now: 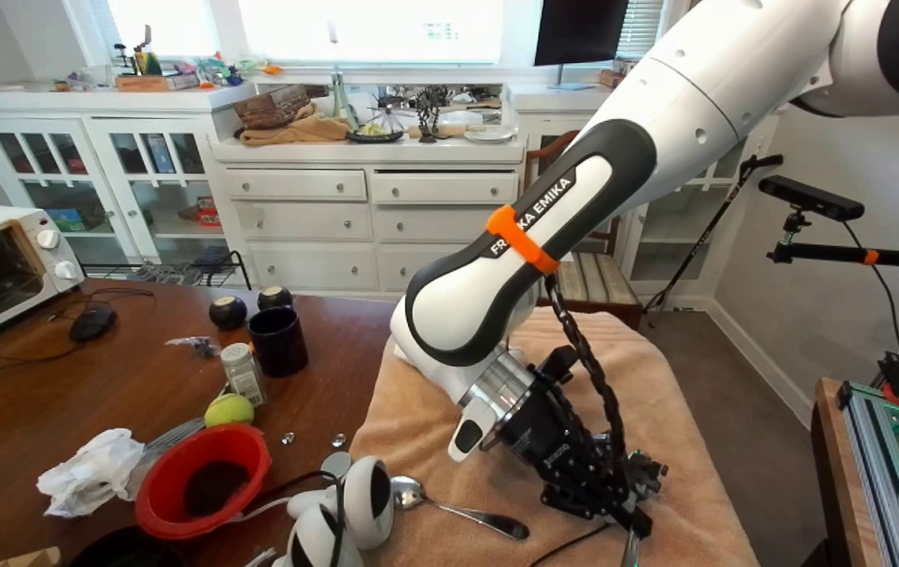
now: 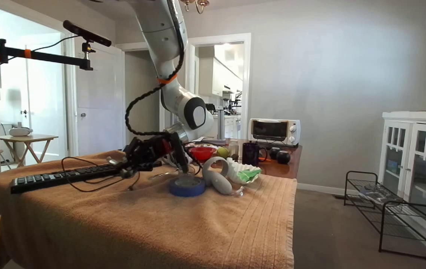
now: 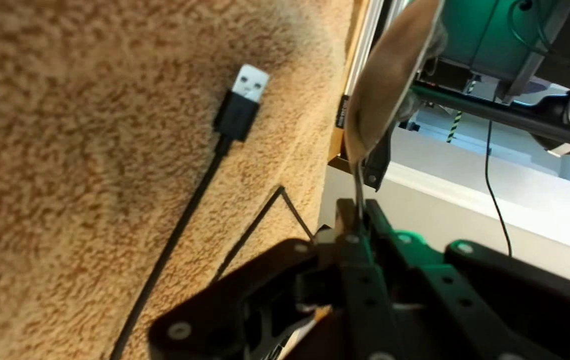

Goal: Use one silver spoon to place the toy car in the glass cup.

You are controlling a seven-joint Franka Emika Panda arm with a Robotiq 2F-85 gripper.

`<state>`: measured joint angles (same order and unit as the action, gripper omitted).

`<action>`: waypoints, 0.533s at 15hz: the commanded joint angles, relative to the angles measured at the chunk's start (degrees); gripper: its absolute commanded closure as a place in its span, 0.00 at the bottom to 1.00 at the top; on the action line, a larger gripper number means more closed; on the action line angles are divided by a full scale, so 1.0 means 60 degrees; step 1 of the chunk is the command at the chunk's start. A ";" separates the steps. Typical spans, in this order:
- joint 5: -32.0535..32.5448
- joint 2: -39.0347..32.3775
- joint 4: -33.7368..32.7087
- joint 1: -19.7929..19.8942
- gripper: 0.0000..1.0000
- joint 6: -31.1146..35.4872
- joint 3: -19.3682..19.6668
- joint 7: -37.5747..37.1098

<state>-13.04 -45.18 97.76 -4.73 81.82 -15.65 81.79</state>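
Observation:
My gripper is shut on a silver spoon, whose bowl extends from the fingertips in the wrist view. A blurred greyish lump shows behind the bowl; I cannot tell what it is. In an exterior view the gripper is low over the towel, with the spoon's stem running to the frame's bottom edge. A like silver spoon lies on the towel. A clear round thing, apparently the glass cup, shows at the blue tape ring, partly hidden. I cannot make out the toy car.
A black keyboard lies beside the gripper. A cable with a USB plug lies on the towel. White controllers, a red bowl, a tennis ball, a dark mug and a shell dish stand nearby.

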 commanded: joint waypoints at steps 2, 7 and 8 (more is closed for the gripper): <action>-0.0165 -0.0610 -0.0997 -0.0041 0.99 -0.1504 0.0174 -0.0952; -0.0123 -0.0986 -0.2099 -0.0149 0.99 -0.2144 0.0107 -0.1295; -0.0113 -0.1084 -0.2426 -0.0176 0.99 -0.2370 0.0087 -0.1384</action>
<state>-13.16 -48.79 89.51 -4.85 71.95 -15.09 76.05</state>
